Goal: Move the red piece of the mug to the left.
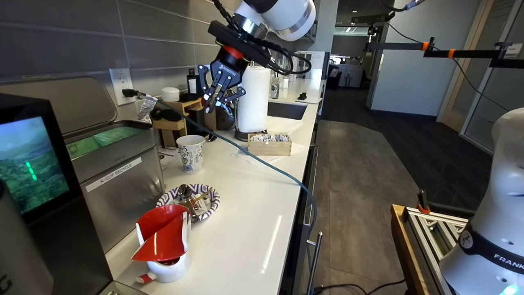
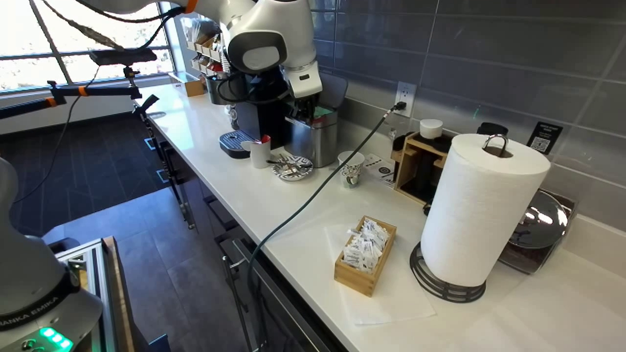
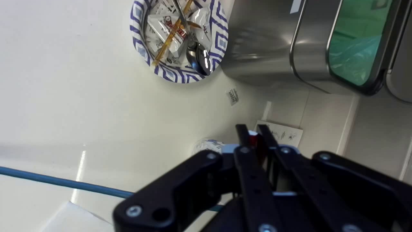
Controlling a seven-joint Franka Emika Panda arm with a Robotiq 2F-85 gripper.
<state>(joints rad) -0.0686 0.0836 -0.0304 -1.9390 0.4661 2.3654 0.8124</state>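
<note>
White counter (image 1: 241, 205) w/ the gripper (image 3: 253, 129) up over it. In an ext. view the red piece (image 1: 163, 241), glossy & angular, is btwn 7 and 8 o'clock, on top of a white mug (image 1: 170, 271) whose red-&-white handle (image 1: 145, 278) points to 8. In both ext. views red shows at the mug's top. Gripper is well apart from the red piece, tips angled down toward 7. In the wrist view it fills the 5 o'clock side, fingers (image 3: 243, 135) close together w/ a thin gap; a bit of red & white shows in that gap, but can't tell what it is, or if it's pinched or just seen past the tips. Blue-patterned plate (image 1: 215, 199) is just beside the mug, at 1 o'clock from the red piece, & holds a spoon (image 3: 198, 59), amber stirrer (image 3: 169, 40) and packets (image 3: 159, 24). Steel bin (image 1: 127, 200), its lid (image 1: 73, 102) up, at 11 o'clock from the red piece. Paper cup (image 1: 190, 157) at 12 from the plate; in the wrist view it's partly hidden by the gripper. Lit screen (image 1: 28, 164) at 9. Wood box (image 1: 269, 149) near mid-view, paper roll (image 1: 254, 102) btwn 11 and 12 from it. Blue cord (image 3: 48, 179) runs from an outlet (image 1: 118, 82) at 10, over the counter, to its edge near 4
</note>
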